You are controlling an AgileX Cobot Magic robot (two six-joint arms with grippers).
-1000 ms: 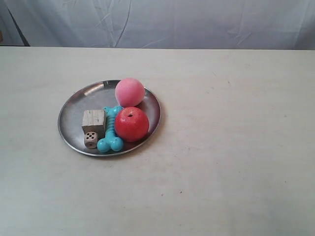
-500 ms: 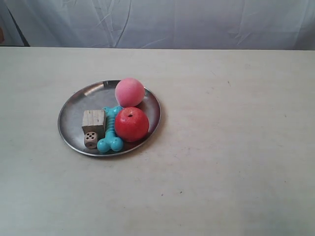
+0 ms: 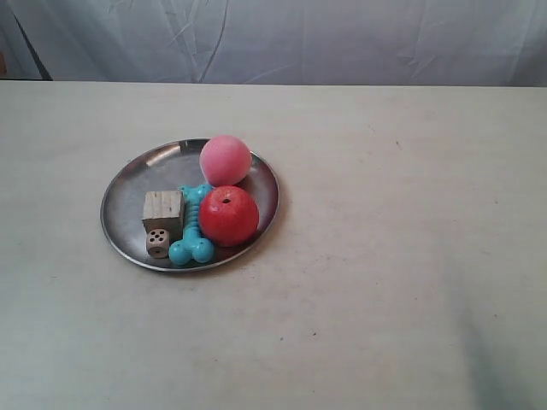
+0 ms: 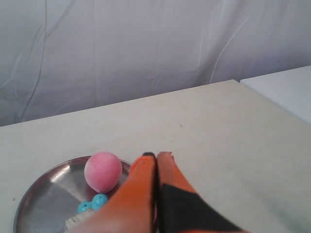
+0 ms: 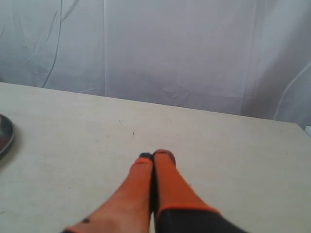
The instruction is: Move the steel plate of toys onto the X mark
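The steel plate [image 3: 128, 192] lies on the table, left of centre in the exterior view. It holds the pink ball [image 3: 226, 160], the red apple-like ball [image 3: 229, 215], the turquoise bone [image 3: 192, 235], the wooden cube [image 3: 163, 210] and the beige die [image 3: 157, 243]. Neither gripper appears in that view. In the left wrist view my left gripper [image 4: 156, 155] is shut and empty, held high above the table, well away from the plate [image 4: 48, 194] and the pink ball [image 4: 103, 172]. My right gripper [image 5: 154, 155] is shut and empty over bare table, far from the plate's rim [image 5: 5, 133]. I cannot make out the X mark.
A pale cloth backdrop [image 3: 299, 38] hangs behind the table's far edge. The beige tabletop [image 3: 402, 256] stretches wide to the exterior view's right of the plate. A few tiny dark specks [image 5: 133, 133] dot the surface.
A faint shadow has come in at the exterior view's lower right corner. The plate and toys have not moved.
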